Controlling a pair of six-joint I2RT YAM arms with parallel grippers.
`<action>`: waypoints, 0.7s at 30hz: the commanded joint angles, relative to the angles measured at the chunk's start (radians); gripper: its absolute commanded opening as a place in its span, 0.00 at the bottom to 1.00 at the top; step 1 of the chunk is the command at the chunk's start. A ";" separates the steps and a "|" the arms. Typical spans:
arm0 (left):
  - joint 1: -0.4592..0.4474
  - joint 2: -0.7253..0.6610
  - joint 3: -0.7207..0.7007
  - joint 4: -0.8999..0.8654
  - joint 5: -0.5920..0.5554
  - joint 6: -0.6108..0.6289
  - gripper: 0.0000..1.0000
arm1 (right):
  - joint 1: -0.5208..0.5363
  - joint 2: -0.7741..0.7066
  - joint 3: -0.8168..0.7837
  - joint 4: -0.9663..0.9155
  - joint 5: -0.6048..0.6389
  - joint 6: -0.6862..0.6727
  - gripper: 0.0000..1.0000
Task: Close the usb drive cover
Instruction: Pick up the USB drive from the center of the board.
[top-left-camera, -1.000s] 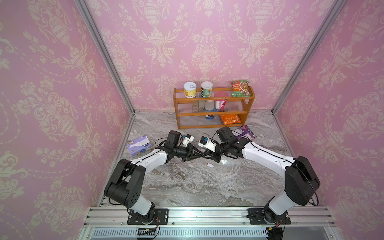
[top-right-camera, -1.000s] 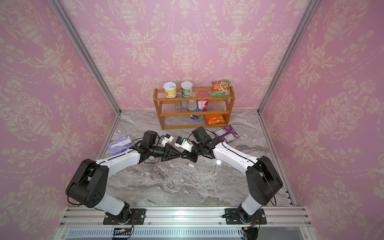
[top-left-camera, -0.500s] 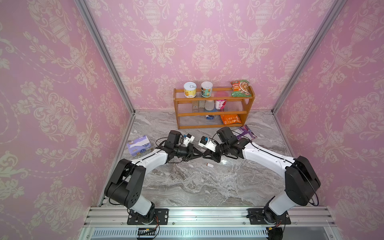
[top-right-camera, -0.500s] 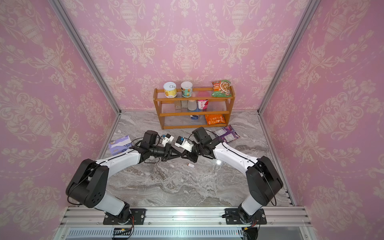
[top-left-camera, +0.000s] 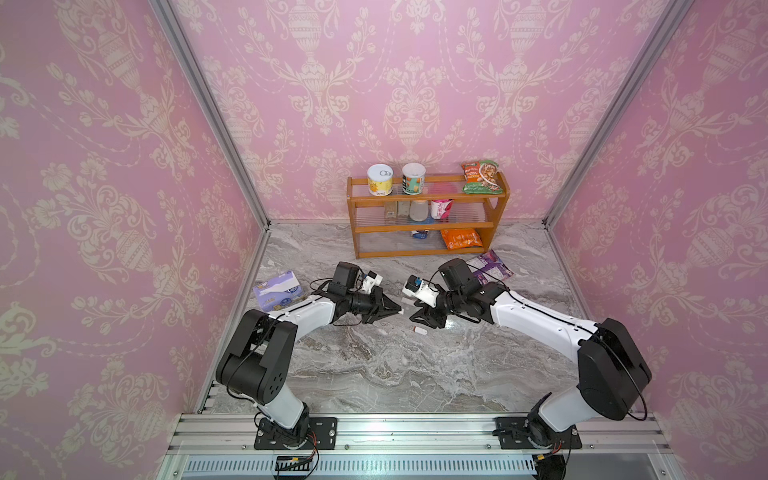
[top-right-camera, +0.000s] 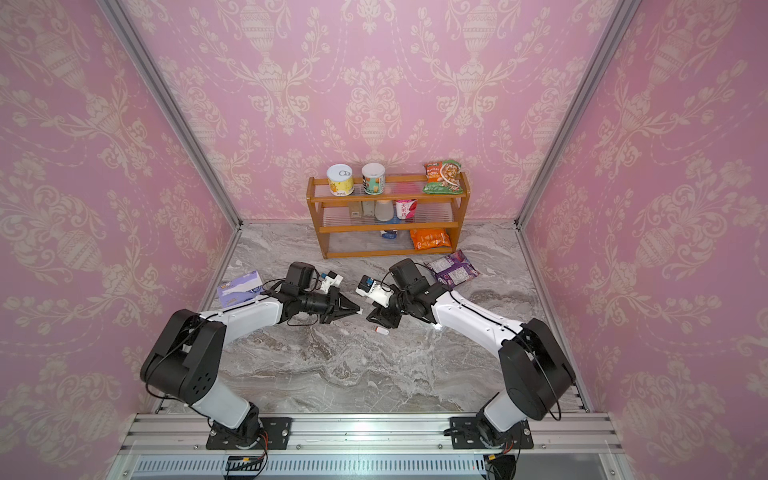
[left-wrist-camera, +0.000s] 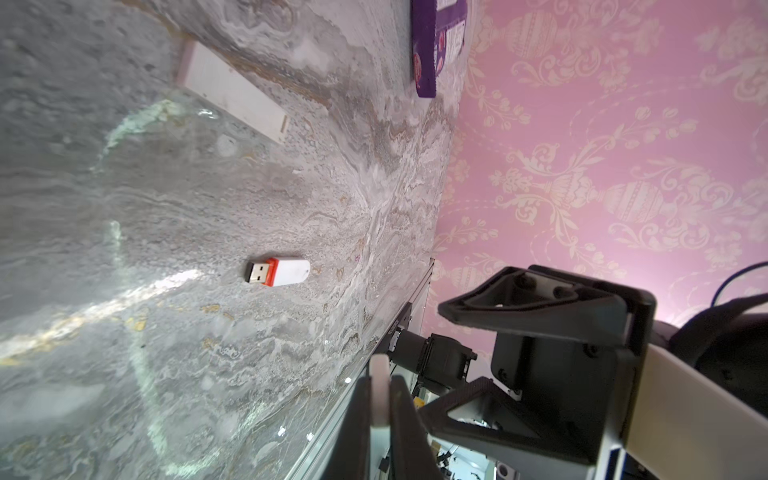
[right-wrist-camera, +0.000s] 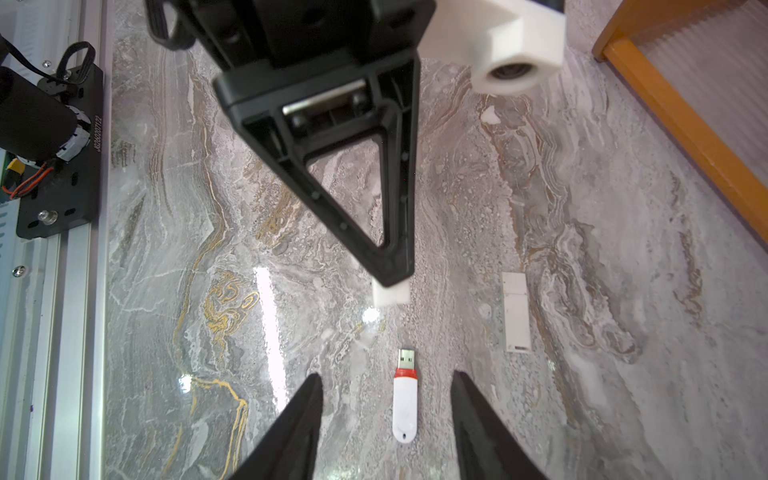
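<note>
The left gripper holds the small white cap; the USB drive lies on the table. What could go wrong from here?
1. The cap is pinched only at the tips of the left gripper; it may twist or slip when pressed onto the connector.
2. The USB drive lies loose on the glossy table near the open right gripper; a poor closing could push it aside.
3. Both gripper tips are close; they may collide.

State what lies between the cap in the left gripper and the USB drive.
Only bare marble table, seen in the right wrist view; the cap in the left gripper is clear of the USB drive.
</note>
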 joint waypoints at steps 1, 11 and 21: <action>0.051 0.013 -0.057 0.145 -0.025 -0.221 0.00 | -0.005 -0.022 -0.010 -0.050 0.067 -0.005 0.53; 0.106 -0.023 -0.122 0.203 -0.032 -0.497 0.00 | -0.005 0.153 0.100 -0.237 0.073 -0.031 0.53; 0.119 -0.062 -0.109 0.157 -0.016 -0.467 0.00 | 0.001 0.257 0.184 -0.306 0.120 -0.036 0.51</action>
